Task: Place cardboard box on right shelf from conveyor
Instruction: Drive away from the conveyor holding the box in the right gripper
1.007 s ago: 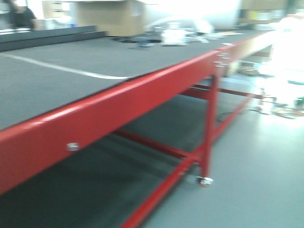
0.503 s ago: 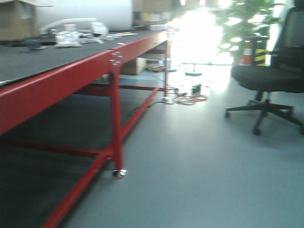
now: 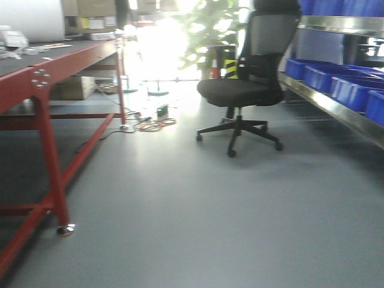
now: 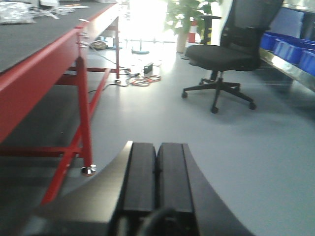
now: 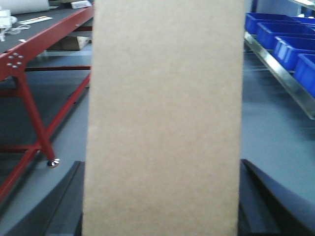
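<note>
Now, far left, the red table [image 3: 24, 84] is seen, the chair [image 3: 240, 90] in the middle, the shelf [image 3: 324, 106] with blue bins [image 3: 351, 90] at right. The left gripper [image 4: 156, 147] is pressed fully together, nothing held. The box [image 5: 165, 98] is clamped by the right gripper [image 5: 161, 169], fingers [image 5: 64, 211] spread around it, above the floor.

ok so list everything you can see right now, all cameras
cardboard box: one, tan, filling the right wrist view
red-framed table: one, red with dark top, left side
office chair: one, black, mid floor
steel shelf: one, shiny, right edge
blue bins: several, blue, on the steel shelf
plant: one, green, behind the chair
cables: small tangle, reddish and dark, floor by the table's far leg
left fingers: two, black, pressed together, empty
right fingers: two, dark, clamped on the box's sides
</note>
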Robot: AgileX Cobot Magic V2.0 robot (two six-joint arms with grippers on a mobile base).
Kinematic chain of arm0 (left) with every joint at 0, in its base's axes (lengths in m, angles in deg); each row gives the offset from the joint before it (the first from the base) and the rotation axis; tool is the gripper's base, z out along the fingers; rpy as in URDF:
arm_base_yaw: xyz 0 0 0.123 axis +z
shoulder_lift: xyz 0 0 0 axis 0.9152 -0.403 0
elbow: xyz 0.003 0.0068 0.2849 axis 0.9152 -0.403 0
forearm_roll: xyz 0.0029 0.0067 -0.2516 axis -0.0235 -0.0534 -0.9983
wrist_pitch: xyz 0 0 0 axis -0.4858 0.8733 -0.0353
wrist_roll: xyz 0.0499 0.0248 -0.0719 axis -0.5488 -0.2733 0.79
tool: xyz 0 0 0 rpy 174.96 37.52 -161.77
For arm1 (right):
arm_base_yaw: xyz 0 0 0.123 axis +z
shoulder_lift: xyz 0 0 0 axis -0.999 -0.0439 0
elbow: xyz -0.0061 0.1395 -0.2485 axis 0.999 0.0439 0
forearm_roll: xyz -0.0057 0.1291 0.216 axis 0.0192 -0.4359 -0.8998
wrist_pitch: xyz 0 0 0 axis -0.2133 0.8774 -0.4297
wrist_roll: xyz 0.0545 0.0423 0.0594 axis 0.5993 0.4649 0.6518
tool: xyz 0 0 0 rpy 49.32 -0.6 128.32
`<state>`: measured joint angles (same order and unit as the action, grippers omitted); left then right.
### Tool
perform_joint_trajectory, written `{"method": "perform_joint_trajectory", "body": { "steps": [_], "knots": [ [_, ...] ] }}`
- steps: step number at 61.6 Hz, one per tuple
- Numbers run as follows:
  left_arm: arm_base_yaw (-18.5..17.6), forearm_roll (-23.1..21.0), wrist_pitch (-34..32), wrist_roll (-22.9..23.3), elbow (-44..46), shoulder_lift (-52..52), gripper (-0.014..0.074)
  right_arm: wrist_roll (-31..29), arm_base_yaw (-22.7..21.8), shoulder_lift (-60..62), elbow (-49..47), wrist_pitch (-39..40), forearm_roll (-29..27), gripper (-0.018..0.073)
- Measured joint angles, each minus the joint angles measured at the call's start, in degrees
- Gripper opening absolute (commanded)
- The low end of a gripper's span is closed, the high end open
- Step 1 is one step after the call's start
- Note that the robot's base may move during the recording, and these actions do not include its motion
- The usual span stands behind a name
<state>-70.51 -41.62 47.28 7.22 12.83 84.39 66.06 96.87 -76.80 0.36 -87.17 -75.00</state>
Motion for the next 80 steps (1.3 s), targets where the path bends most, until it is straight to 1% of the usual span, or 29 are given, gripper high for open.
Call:
{"method": "perform_joint_trajectory", "body": {
  "steps": [80],
  "knots": [
    [0.0, 0.0, 0.0, 0.0, 0.0, 0.0, -0.0116, -0.09, 0.0, 0.0, 0.0, 0.0, 0.0, 0.0236]
  ]
}}
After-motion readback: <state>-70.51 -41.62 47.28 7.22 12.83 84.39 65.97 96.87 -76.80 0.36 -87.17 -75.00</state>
